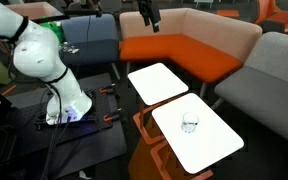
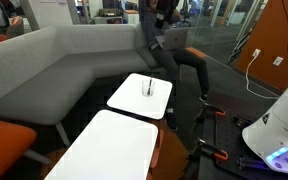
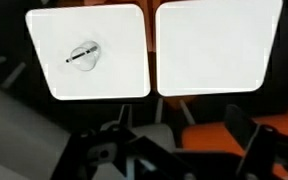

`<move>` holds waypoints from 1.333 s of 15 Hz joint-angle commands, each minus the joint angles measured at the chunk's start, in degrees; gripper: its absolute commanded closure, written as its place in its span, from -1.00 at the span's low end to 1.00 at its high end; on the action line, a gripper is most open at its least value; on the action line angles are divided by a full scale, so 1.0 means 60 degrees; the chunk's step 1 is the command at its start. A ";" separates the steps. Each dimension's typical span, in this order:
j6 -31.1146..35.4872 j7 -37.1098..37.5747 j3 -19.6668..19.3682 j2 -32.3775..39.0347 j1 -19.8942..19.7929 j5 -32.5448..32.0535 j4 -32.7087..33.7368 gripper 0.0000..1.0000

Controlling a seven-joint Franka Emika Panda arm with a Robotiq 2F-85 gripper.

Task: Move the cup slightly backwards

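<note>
The cup (image 1: 189,123) is small, clear and roundish. It stands on one of two white tabletops (image 1: 214,145). It also shows in an exterior view (image 2: 149,87) and in the wrist view (image 3: 83,55), on the left tabletop (image 3: 119,80). My gripper (image 1: 150,15) hangs high above the tables, far from the cup, and also shows at the top of an exterior view (image 2: 158,12). In the wrist view its dark fingers (image 3: 182,150) stand apart with nothing between them.
The second white tabletop (image 1: 156,82) stands beside the cup's table. An orange and beige sofa (image 1: 184,50) and a grey sofa (image 2: 54,70) surround the tables. The white robot base (image 1: 59,95) stands on a dark platform with orange clamps (image 2: 216,155).
</note>
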 commanded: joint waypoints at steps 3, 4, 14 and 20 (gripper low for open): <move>0.2476 0.0123 -0.0891 0.2324 -0.0862 0.0481 0.0259 -1.00; 0.2820 0.0054 -0.1062 0.2863 -0.0899 0.0760 0.0381 -1.00; 0.3418 -0.0324 -0.1162 0.8081 -0.1985 0.1387 0.3028 -1.00; 0.3218 -0.0474 -0.0646 1.0600 -0.2641 0.1766 0.4929 -1.00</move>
